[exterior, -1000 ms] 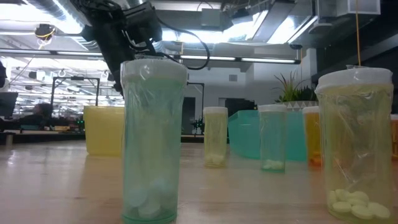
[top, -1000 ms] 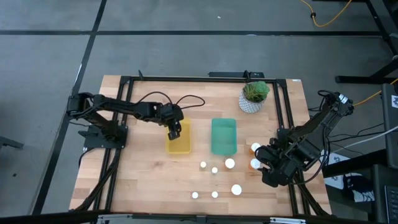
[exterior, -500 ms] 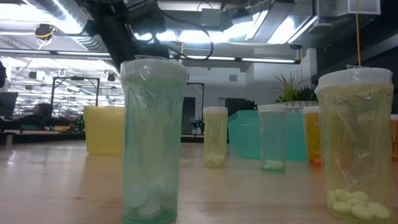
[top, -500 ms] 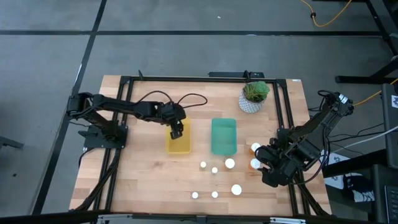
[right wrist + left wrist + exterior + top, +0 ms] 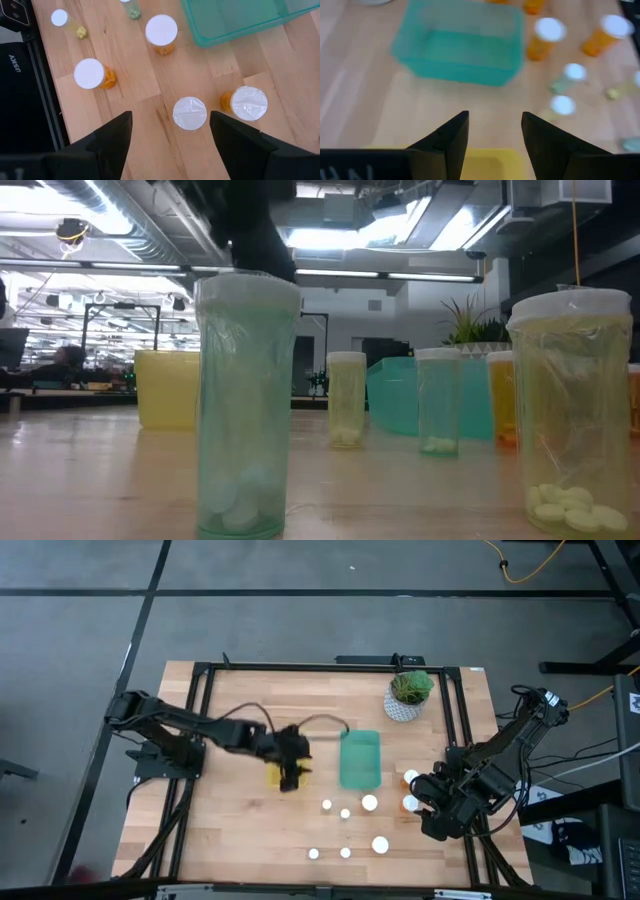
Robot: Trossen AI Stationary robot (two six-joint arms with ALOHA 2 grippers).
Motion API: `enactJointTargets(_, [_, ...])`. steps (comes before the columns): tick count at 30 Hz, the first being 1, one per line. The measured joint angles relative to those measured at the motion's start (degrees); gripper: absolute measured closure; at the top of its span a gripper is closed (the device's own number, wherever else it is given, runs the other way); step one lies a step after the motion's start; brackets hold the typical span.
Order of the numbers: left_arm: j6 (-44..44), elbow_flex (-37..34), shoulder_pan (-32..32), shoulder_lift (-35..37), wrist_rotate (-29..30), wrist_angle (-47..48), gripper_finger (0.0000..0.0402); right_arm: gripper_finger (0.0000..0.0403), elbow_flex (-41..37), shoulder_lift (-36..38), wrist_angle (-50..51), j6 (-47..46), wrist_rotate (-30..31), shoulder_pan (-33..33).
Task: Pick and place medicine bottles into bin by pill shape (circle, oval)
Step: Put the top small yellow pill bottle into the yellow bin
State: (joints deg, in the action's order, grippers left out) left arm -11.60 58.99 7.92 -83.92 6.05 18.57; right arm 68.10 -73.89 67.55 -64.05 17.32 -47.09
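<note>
My left gripper (image 5: 290, 778) hangs open and holds nothing, above the near end of the yellow bin (image 5: 274, 776), whose rim (image 5: 480, 161) shows between its fingers. The green bin (image 5: 360, 760) lies to its right, also seen in the left wrist view (image 5: 460, 47). White-capped medicine bottles stand upright on the table: a cluster (image 5: 345, 812) near the bins, a row (image 5: 345, 853) by the near edge, and orange ones (image 5: 411, 778) at the right. My right gripper (image 5: 170, 135) is open above a white-capped bottle (image 5: 190, 113) and touches nothing.
A white pot with a green plant (image 5: 408, 695) stands at the far right. In the low view, two tall bottles (image 5: 245, 405) (image 5: 575, 420) stand close to the near edge. Bare wood lies left of the yellow bin and in the near left corner.
My left gripper has risen from over the yellow bin's far half and swung toward the table's near edge and a little to the right. In the low view its arm has climbed nearly out of the picture. The bottles on the table stay where they were.
</note>
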Motion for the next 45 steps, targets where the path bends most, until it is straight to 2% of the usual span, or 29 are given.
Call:
enactJointTargets(5, [0.0, 3.6, 8.3, -4.3, 8.6, -1.6, 0.0232, 0.0134, 0.0, 0.0, 0.0, 0.0, 0.0, 0.0])
enactJointTargets(9, [0.1, 11.1, 11.7, -11.8, 10.7, -0.2, 0.0232, 0.0134, 0.0, 0.0, -0.1, 0.0, 0.0, 0.0])
enactJointTargets(13, [3.8, 20.8, 12.4, -19.6, 10.7, 11.5, 0.0232, 0.0134, 0.0, 0.0, -0.4, 0.0, 0.0, 0.0])
enactJointTargets(17, [2.5, 27.0, 12.4, -23.2, 10.8, 20.2, 0.0232, 0.0134, 0.0, 0.0, -0.4, 0.0, 0.0, 0.0])
enactJointTargets(22, [-1.2, 26.8, 12.4, -23.4, 8.5, 21.3, 0.0232, 0.0134, 0.0, 0.0, -0.4, 0.0, 0.0, 0.0])
enactJointTargets(27, [-3.1, 23.1, 12.1, -23.5, 6.5, 20.7, 0.0232, 0.0134, 0.0, 0.0, -0.4, 0.0, 0.0, 0.0])
enactJointTargets(34, [-3.4, 19.1, 12.4, -24.3, 3.5, 12.4, 0.0232, 0.0134, 0.0, 0.0, -0.5, 0.0, -0.3, 0.0])
enactJointTargets(45, [-3.2, 18.7, 11.7, -29.6, 2.5, 8.4, 0.0232, 0.0134, 0.0, 0.0, -0.5, 0.0, -0.5, 0.0])
